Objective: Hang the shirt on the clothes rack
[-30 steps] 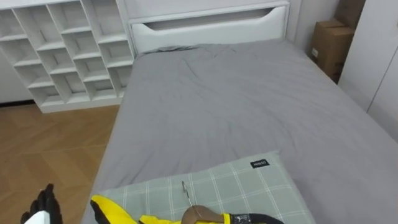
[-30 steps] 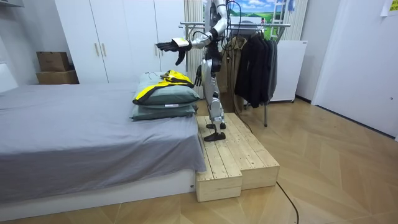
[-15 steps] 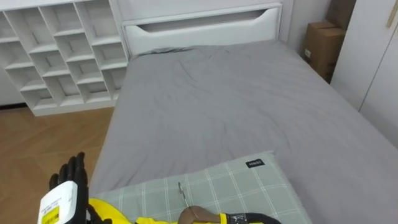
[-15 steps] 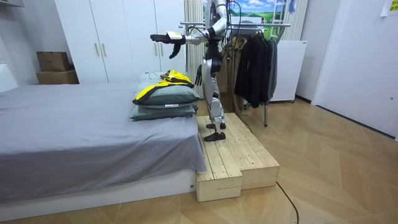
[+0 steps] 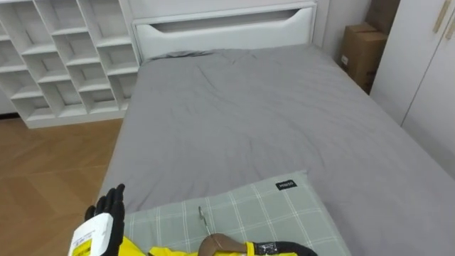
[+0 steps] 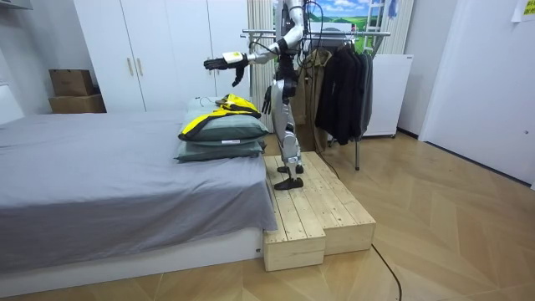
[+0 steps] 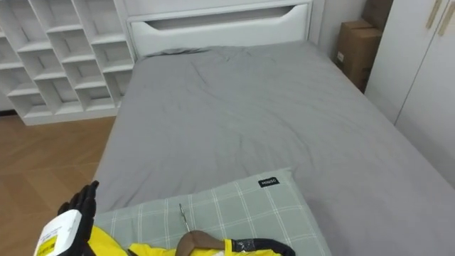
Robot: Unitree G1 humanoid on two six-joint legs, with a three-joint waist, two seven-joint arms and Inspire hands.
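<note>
Jacket (image 5: 167, 250) on its hanger (image 5: 213, 244) lies across the pillow's (image 5: 249, 210) near edge, just right of my left hand (image 5: 99, 226), which hovers empty, fingers straight and slightly spread, the nearer 1. Right hand (image 6: 266, 102) hangs beside the pillow; it is open.

- The bed (image 5: 270, 121) has a smooth grey sheet all over it, with a few small creases.
- A white headboard (image 5: 220, 28) stands at the far end of the bed.
- At the near end lies a green checked pillow (image 5: 242, 210). It reaches almost to the bed's left edge.
- The room view shows a second pillow (image 6: 219, 151) under it, flat on the sheet.
- A yellow jacket (image 6: 226, 107) lies on the top pillow.
- A wooden step (image 6: 313, 217) sits on the floor (image 6: 451, 226), touching the bed's near end.
</note>
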